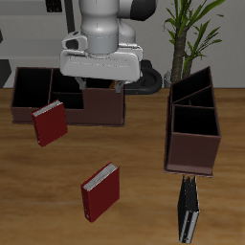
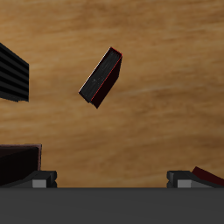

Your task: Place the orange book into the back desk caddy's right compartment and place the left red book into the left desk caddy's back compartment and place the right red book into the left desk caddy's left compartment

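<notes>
The gripper [image 1: 116, 87] hangs low at the table's back edge, over the taller end section of the back caddy [image 1: 38, 96], which is its right compartment [image 1: 105, 103]. In the wrist view the fingers [image 2: 44, 180] are spread wide, with nothing but bare table [image 2: 166, 96] between them. The fingertips are hard to make out in the exterior view, so how deep they reach into that section cannot be told.

The orange book cannot be made out in either view.

The right red book [image 1: 50, 122] sits tilted at the back caddy's front wall, before its lower sections. Whether it leans on the wall is unclear. One corner of it also shows in the wrist view.

The left red book [image 1: 100, 189] stands upright on the open table near the middle, closer to the front edge, turned at a slant. It is well apart from both caddies.

The left caddy [image 1: 193, 144] stands near the table's side edge and runs toward the back, with its tall slanted walls at the far end. No book shows in its compartments.

A black book [image 1: 189, 211] lies at the front edge, just before the left caddy's near end. Its white page edges are visible.
</notes>
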Available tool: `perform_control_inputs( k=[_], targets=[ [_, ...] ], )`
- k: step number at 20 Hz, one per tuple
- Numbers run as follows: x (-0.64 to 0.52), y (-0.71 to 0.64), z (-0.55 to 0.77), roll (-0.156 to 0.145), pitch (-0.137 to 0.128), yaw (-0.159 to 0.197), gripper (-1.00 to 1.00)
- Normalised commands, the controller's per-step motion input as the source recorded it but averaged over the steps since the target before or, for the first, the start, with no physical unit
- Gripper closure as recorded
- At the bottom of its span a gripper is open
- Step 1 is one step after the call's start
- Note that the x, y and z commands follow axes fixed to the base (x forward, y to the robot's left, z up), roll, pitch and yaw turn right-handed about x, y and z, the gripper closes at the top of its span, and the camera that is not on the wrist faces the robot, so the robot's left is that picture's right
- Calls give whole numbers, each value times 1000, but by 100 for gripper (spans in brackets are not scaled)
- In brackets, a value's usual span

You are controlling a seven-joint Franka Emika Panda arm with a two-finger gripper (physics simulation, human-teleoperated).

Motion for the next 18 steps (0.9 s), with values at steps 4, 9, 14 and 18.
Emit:
perform_control_inputs(
  k=[4, 9, 14, 18],
  targets=[
    [513, 165, -70, 76, -23, -41, -100],
    [518, 17, -138, 55, -10, 2, -100],
    [455, -285, -136, -80, -10, -68, -100],
    [384, -172, -356, -64, -22, -94, -100]
  ],
)
